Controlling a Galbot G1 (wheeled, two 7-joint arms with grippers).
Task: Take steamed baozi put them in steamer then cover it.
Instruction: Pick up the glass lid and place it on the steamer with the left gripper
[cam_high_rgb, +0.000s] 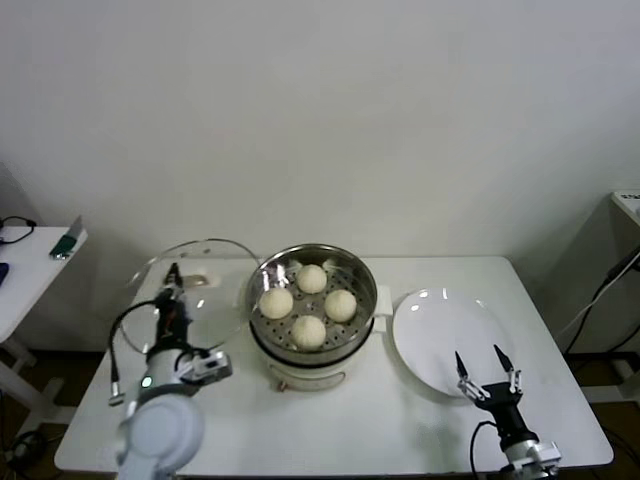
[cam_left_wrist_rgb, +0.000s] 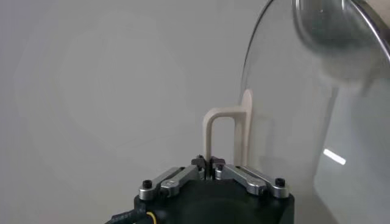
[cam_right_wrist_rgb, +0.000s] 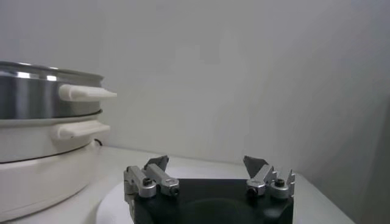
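Note:
The steel steamer (cam_high_rgb: 362, 283) stands mid-table on its white pot base (cam_high_rgb: 310, 375). Several cream-white baozi (cam_high_rgb: 310, 279) lie on its perforated floor. Left of the steamer, my left gripper (cam_high_rgb: 173, 277) is shut on the cream handle (cam_left_wrist_rgb: 213, 128) of the glass cover (cam_high_rgb: 215, 290). The cover is held up off the table, roughly level. In the left wrist view the gripper (cam_left_wrist_rgb: 209, 163) pinches one leg of the handle, with the glass (cam_left_wrist_rgb: 298, 128) beyond. My right gripper (cam_high_rgb: 485, 366) hangs open and empty over the plate's near edge; its own view shows it (cam_right_wrist_rgb: 207, 162) beside the steamer (cam_right_wrist_rgb: 36, 94).
A flat white plate (cam_high_rgb: 440, 320) lies right of the steamer. A small side table (cam_high_rgb: 30, 265) with a few items stands off to the left, and a white cabinet (cam_high_rgb: 625, 235) to the right. A wall runs close behind the table.

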